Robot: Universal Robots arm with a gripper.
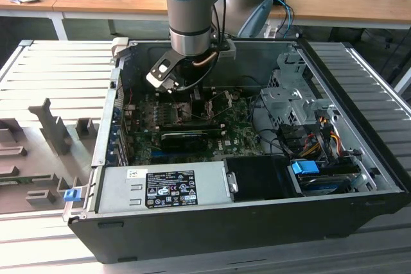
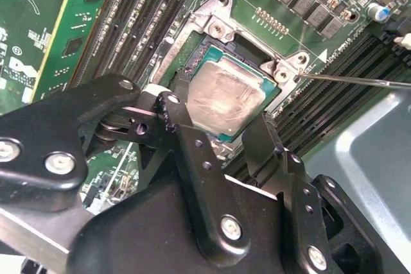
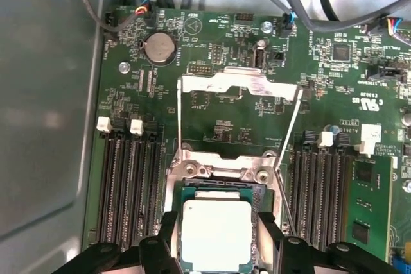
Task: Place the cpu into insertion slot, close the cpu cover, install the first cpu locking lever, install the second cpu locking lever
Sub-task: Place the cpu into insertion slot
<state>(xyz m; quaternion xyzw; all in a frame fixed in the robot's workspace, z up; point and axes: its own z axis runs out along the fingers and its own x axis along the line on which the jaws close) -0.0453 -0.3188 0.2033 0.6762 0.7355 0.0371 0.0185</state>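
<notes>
Inside the computer case (image 1: 225,235), toward 11 o'clock in the exterior view, the gripper (image 2: 218,117) jaws are open around the cpu (image 3: 216,235) at the insertion slot (image 3: 205,170). Whether it is fully seated is unclear. The cpu cover (image 3: 237,85) is standing open, with the locking levers (image 3: 289,134) unlatched.

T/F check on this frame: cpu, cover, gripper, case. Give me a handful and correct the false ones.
1. The cpu cover is closed over the cpu. False: it is swung open, clear of the chip.
2. The gripper is open around the cpu at the insertion slot. True.
3. Memory slots run along both sides of the socket. True.
4. A heatsink sits on the cpu. False: its metal top is bare.
5. The computer case is closed. False: it lies open, board exposed.
</notes>
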